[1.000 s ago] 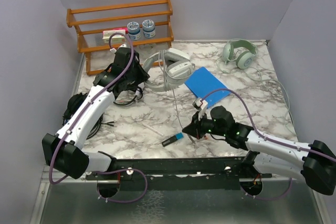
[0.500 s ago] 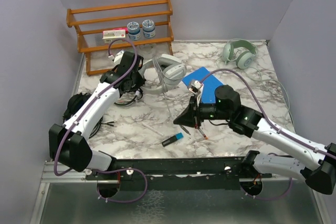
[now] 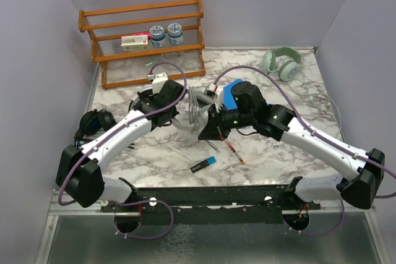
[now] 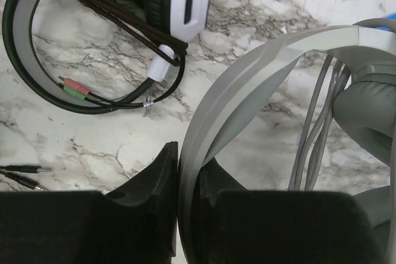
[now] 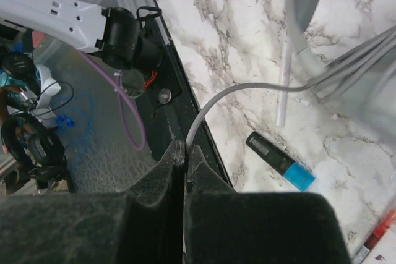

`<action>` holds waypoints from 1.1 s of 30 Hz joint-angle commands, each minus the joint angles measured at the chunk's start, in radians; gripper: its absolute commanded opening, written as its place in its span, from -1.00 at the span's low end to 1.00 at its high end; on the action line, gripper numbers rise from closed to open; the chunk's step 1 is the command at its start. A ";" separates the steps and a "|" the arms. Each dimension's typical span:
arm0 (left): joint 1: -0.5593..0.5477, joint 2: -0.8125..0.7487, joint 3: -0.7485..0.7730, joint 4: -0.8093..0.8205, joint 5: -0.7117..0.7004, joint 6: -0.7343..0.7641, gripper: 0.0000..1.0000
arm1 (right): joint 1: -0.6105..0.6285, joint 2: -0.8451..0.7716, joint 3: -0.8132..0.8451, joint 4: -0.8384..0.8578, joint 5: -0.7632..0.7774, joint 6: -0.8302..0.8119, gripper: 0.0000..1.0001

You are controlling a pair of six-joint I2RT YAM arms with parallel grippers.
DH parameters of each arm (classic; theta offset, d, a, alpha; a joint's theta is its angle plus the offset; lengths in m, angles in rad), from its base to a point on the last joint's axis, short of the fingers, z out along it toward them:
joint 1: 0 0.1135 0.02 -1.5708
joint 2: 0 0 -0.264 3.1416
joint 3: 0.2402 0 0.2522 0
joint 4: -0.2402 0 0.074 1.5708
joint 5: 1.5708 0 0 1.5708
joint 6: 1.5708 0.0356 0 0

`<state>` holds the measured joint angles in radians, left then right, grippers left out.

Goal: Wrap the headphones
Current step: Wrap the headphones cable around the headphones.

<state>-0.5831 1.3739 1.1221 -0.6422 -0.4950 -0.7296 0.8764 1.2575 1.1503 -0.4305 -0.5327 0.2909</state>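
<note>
Mid-frame in the top view, the left gripper (image 4: 189, 174) has its fingers clamped on the headband of the pale grey-white headphones (image 4: 278, 51). Just below and to the right of them, the right gripper (image 5: 185, 153) pinches a thin grey cable (image 5: 238, 89) between closed fingers; the cable runs back to the headphones.

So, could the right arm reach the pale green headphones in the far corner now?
Probably not yet: its end effector is shut on the grey cable; it must release that before going to those headphones.

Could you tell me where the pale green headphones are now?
Top view: the pale green headphones lie in the far right corner of the table.
</note>
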 commanded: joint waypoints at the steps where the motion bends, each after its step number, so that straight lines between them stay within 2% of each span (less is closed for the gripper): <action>1: -0.064 -0.114 -0.103 0.236 -0.030 0.151 -1.00 | -0.040 0.054 0.083 -0.103 0.008 -0.069 -0.99; 4: -0.090 -0.151 -0.165 0.312 -0.006 0.221 -1.00 | -0.088 0.078 0.096 -0.130 -0.006 -0.102 -0.99; 11: -0.136 -0.153 -0.222 0.334 -0.035 0.339 -1.00 | -0.206 0.109 0.115 -0.145 -0.048 -0.142 -0.99; 16: -0.179 -0.107 -0.227 0.344 0.047 0.389 -1.00 | -0.218 0.172 0.131 -0.182 0.037 -0.213 -0.99; 24: -0.215 -0.017 -0.207 0.332 0.092 0.398 -1.00 | -0.220 0.214 0.080 -0.139 0.144 -0.202 -0.99; 30: -0.215 -0.017 -0.226 0.382 0.269 0.428 -1.00 | -0.220 0.207 0.023 -0.093 0.222 -0.210 -0.99; 33: -0.215 -0.018 -0.224 0.389 0.290 0.441 -1.00 | -0.219 0.203 0.023 -0.095 0.252 -0.235 -0.99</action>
<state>-0.7918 1.3727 0.8909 -0.3218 -0.3412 -0.3145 0.6659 1.4719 1.1728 -0.5743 -0.3927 0.1017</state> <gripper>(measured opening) 0.168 0.025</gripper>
